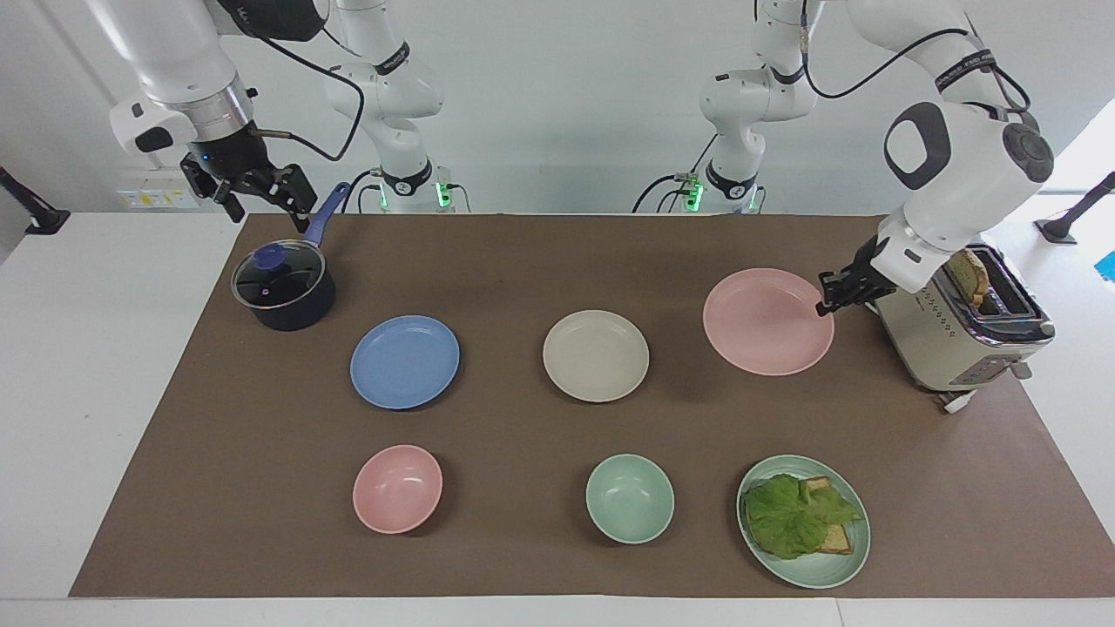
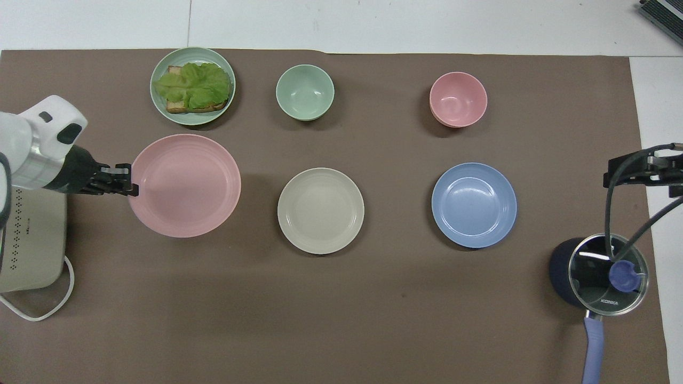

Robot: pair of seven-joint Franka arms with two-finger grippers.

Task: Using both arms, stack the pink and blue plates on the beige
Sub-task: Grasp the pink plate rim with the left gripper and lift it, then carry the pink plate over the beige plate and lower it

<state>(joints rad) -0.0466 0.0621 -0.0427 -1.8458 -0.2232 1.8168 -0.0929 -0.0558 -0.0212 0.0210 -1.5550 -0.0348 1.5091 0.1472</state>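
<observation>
The pink plate point(image 1: 766, 320) point(image 2: 185, 185) hangs level above the mat toward the left arm's end, and its shadow falls on the cloth below. My left gripper point(image 1: 824, 301) point(image 2: 131, 184) is shut on its rim, on the side next to the toaster. At the middle of the mat lies the beige plate point(image 1: 596, 355) point(image 2: 320, 210), bare. The blue plate point(image 1: 405, 361) point(image 2: 474, 205) rests flat beside it toward the right arm's end. My right gripper point(image 1: 260, 193) point(image 2: 645, 173) waits open in the air over the saucepan, holding nothing.
A beige toaster point(image 1: 967, 335) point(image 2: 29, 240) stands close beside the left gripper. A lidded dark saucepan point(image 1: 284, 287) point(image 2: 597, 272) sits under the right gripper. Farther from the robots are a pink bowl point(image 1: 397, 488), a green bowl point(image 1: 629, 498) and a green plate point(image 1: 841, 566) with lettuce and toast.
</observation>
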